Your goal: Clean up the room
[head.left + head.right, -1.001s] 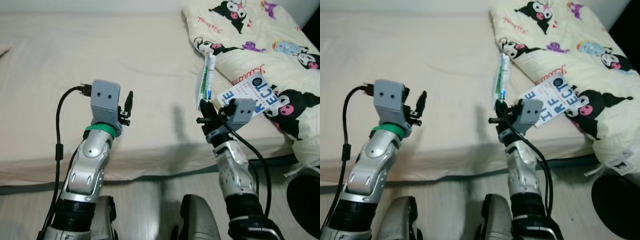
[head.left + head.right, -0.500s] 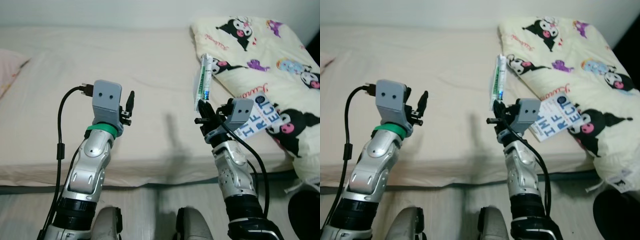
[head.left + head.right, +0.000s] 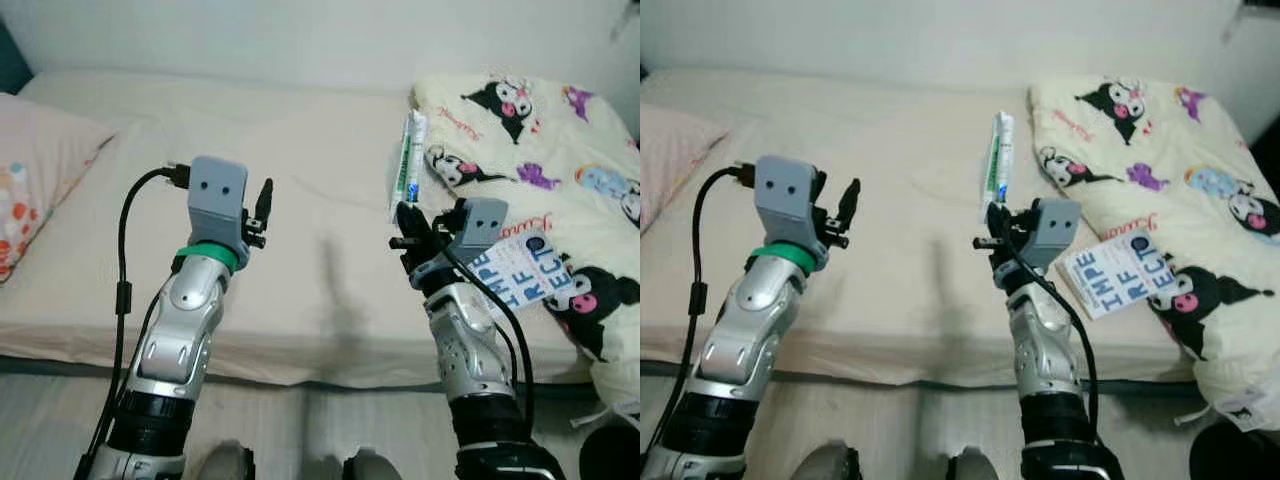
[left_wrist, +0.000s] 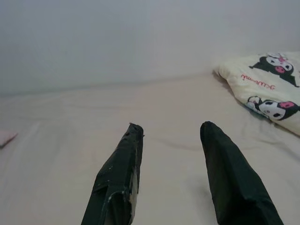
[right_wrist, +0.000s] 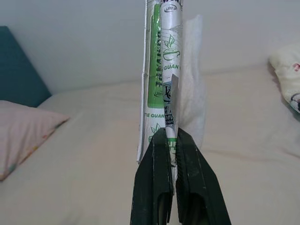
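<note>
Since a second ago my view has swung up the bed (image 3: 300,290) to a pink pillow (image 3: 40,190), while my right tool (image 3: 408,222) stays clamped on the upright toothpaste tube (image 3: 405,165) above the bed and my left tool (image 4: 171,154) hovers, fingers apart.

Green-white toothpaste pack (image 3: 405,166), upright, pinched at its base

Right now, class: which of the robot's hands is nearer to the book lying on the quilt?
The right hand, holding a green-and-white packet upright just left of the book; the left hand hovers open across the bed.
</note>
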